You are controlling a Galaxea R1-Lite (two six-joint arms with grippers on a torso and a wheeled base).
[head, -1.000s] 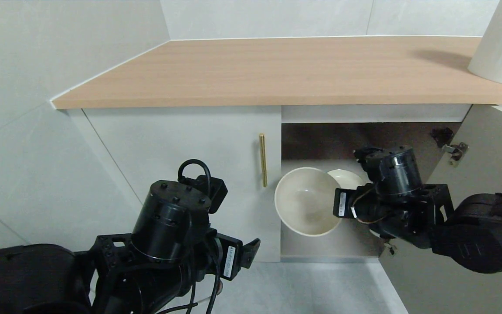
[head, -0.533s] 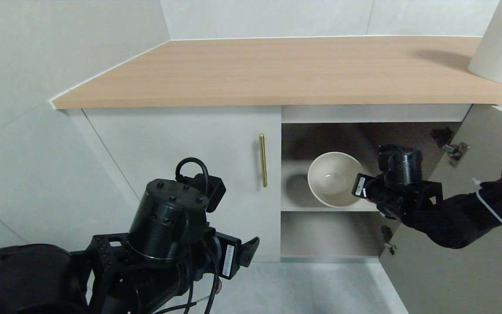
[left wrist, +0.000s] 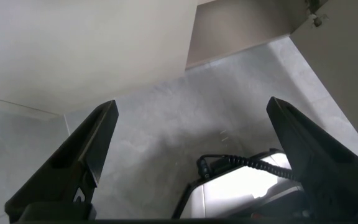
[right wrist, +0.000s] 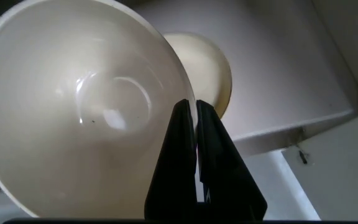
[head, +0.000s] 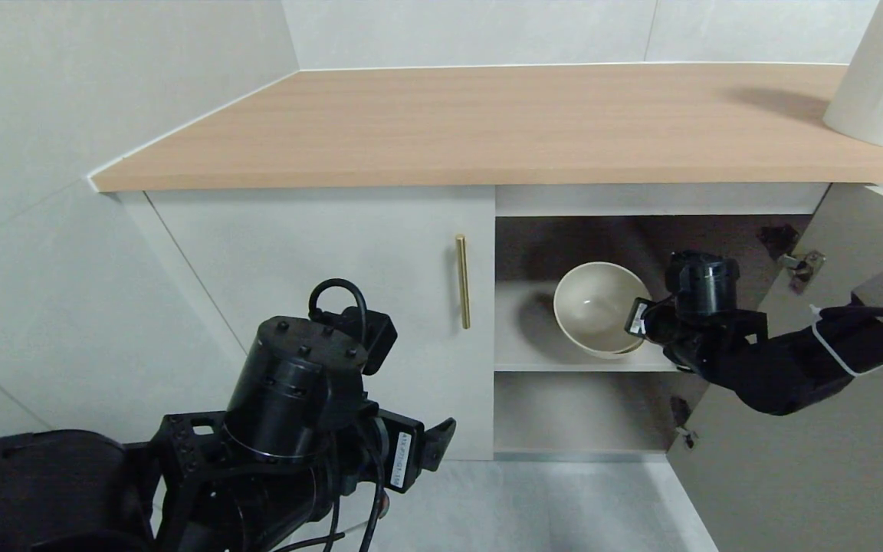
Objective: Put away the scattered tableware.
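upper shelf (head: 530, 346): inside the open cabinet bay, right of the brass door handle (head: 462, 281)
on upper shelf: small cream dish (right wrist: 209, 67), mostly hidden behind a larger bowl (head: 593, 307)
lower shelf (head: 564, 418): same bay, below handle level
countertop (head: 487, 123): wood, above the handle
on countertop: white ribbed object (head: 882, 77), far right end
floor (head: 533, 506): grey tile

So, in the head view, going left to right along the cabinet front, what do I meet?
closed door → gold handle → bowl → right gripper, jaws shut on the bowl's rim → open door
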